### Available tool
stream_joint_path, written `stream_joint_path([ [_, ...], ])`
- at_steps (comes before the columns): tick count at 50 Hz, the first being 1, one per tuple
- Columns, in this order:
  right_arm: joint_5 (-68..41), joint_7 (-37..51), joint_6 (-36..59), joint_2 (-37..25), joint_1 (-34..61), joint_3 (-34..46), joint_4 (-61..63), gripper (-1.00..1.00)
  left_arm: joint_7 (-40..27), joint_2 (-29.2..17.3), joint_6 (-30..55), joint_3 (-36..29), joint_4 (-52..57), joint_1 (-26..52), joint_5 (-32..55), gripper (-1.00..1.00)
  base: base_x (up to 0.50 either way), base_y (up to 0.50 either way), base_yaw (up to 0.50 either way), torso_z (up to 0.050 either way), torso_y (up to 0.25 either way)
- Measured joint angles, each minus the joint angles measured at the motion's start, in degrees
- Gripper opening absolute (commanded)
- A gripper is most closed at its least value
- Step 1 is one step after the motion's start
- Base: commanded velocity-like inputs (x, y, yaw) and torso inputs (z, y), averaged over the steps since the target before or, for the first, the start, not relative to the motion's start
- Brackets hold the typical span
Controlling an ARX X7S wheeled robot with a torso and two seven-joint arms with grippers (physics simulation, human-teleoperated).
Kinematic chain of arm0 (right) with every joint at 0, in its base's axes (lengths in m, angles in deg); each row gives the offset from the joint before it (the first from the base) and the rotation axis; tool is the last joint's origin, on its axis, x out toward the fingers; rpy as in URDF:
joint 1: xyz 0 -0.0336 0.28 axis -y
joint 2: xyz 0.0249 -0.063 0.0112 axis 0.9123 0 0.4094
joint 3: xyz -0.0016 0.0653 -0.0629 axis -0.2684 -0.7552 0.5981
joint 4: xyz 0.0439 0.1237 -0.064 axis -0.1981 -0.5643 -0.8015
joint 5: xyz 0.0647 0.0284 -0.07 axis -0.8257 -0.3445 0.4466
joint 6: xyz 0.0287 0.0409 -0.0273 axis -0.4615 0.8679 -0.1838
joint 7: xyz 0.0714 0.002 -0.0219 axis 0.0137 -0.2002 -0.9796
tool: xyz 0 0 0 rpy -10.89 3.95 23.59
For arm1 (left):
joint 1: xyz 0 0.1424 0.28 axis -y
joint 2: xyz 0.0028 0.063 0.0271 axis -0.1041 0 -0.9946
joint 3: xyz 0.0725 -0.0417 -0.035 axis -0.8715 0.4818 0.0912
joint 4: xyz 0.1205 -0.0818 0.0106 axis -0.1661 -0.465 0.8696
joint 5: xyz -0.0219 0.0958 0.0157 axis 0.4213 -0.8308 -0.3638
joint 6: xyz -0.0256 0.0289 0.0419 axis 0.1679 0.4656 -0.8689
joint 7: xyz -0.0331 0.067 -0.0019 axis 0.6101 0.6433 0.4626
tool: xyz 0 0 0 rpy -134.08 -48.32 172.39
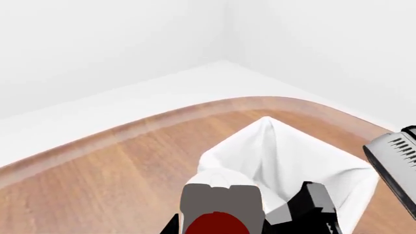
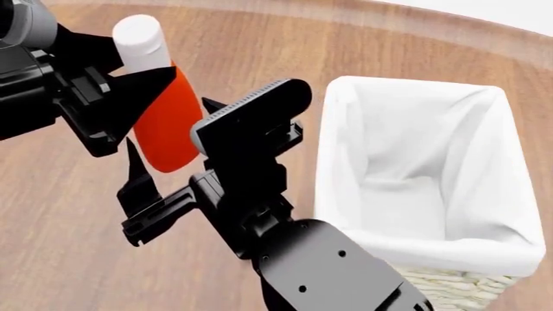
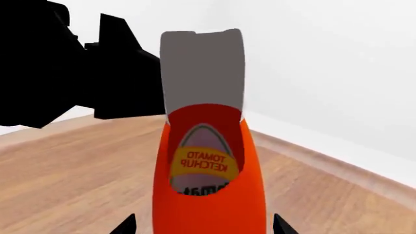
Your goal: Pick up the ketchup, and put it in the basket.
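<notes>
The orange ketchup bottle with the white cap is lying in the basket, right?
Not quite. The orange ketchup bottle with the white cap is up in the air beside the basket, not lying in it. The head view shows this.

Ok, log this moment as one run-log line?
ketchup: lifted, off table | left gripper: shut on ketchup | right gripper: open beside it | basket: empty, not yet reached

Inventory, by count:
- Ketchup bottle, orange-red with white cap: one.
- Wicker basket with white cloth liner: one.
- Wooden tabletop: one.
- Robot arms: two, each ending in one end effector; left end effector, right end effector.

Total loose items on view: two.
</notes>
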Motion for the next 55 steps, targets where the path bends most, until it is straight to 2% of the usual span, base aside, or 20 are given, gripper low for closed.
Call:
stream_joint_path([
  [19,0.7,-0.7,-1.0,1.2,1.2,0.6,-3.0,1.0,0.0,0.3,-0.1,-0.3,-0.2,0.3,-0.1,-1.0,0.0,0.0,0.0,0.001,0.001],
  [20,0.7,-0.7,-1.0,1.2,1.2,0.7,-3.1,-1.0,0.0,0.3,-0.1,-0.3,-0.3,0.4,-0.1,-1.0,0.0,0.0,0.0,0.0,0.0],
  [45,-1.0,0.6,-1.4,0.5,1.1,0.7,-3.1,-1.0,-0.5,0.4,-0.2,-0.7,-0.6,0.5,0.8,-1.0,0.0,0.0,0.0,0.0,0.0],
  [46,-1.1,0.7,-1.4,0.5,1.0,0.7,-3.0,-1.0,-0.5,0.4,-0.2,-0.7,-0.7,0.5,0.8,1.0,0.0,0.0,0.0,0.0,0.0],
  [55,-1.7,0.7,-1.4,0.5,0.9,0.7,-2.6,-1.0,-0.5,0.2,-0.4,-1.3,-0.1,0.3,0.1,1.0,0.0,0.0,0.0,0.0,0.0],
])
